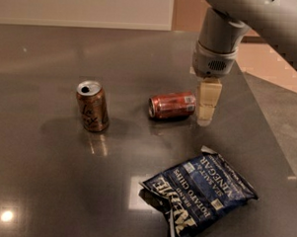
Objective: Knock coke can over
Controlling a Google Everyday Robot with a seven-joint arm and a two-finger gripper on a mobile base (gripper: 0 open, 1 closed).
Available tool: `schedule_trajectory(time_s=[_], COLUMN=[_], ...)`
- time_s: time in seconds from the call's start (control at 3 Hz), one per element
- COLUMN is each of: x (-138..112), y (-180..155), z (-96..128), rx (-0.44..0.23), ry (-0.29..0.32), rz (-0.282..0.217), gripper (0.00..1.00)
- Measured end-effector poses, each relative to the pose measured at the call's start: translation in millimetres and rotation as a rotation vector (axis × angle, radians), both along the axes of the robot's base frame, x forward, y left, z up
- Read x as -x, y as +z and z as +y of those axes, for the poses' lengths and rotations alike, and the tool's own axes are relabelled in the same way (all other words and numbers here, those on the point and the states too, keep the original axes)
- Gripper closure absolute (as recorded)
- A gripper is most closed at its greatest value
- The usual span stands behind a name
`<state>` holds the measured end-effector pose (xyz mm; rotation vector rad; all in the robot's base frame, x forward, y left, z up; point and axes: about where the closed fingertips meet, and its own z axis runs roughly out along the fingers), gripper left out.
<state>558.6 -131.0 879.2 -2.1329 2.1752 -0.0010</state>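
Observation:
The coke can (172, 105), dark red with a silver top and a white label patch, lies on its side on the dark table (47, 175). Its top faces left and its base faces right. My gripper (206, 118) hangs from the grey arm just to the right of the can's base, its cream-coloured fingers (207, 101) pointing down close to the table. The gripper holds nothing.
An orange-brown can (92, 105) with dark script stands upright to the left of the coke can. A dark blue potato chip bag (197, 194) lies at the front right. The table's right edge (266, 130) runs diagonally past the arm.

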Motion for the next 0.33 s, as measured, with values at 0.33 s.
schedule_trajectory(time_s=[0.33], x=[0.0], y=[0.0], z=[0.0], rx=[0.000], ry=[0.000], rz=[0.000], gripper=[0.00])
